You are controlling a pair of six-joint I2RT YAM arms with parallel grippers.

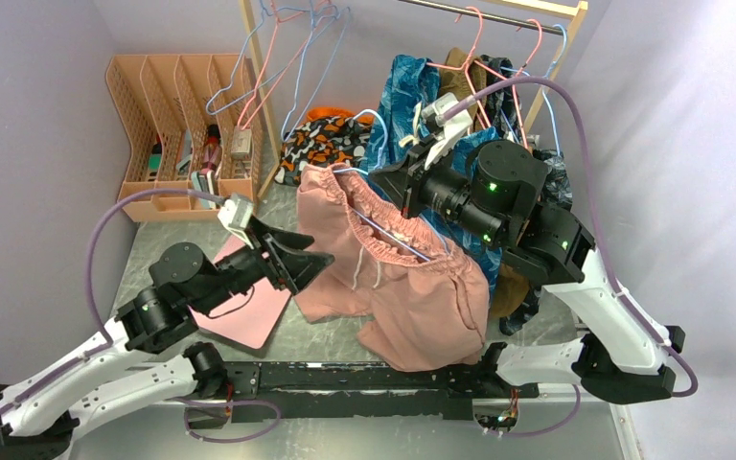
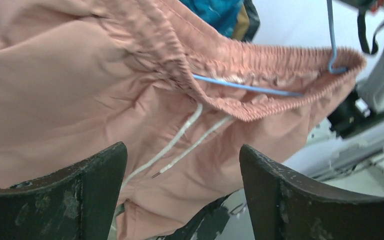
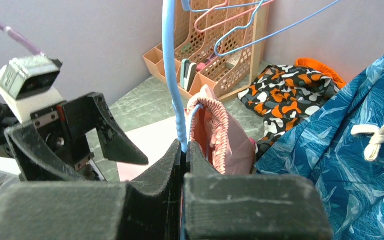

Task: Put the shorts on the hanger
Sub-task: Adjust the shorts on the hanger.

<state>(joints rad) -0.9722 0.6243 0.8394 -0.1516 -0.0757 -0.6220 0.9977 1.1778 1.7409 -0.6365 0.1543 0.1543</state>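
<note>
The right pincer (image 3: 184, 150) was clamped on the hanger (image 3: 169, 60), whose bar ran inside the waistband of the shorts (image 1: 412, 287) over the bench (image 1: 331, 337). The left pincer (image 1: 312, 271) gaped wide and empty beside them.

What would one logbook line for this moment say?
right hand: shut on light-blue hanger | hanger wire: inside waistband of pink shorts | left hand: open, facing shorts
</note>
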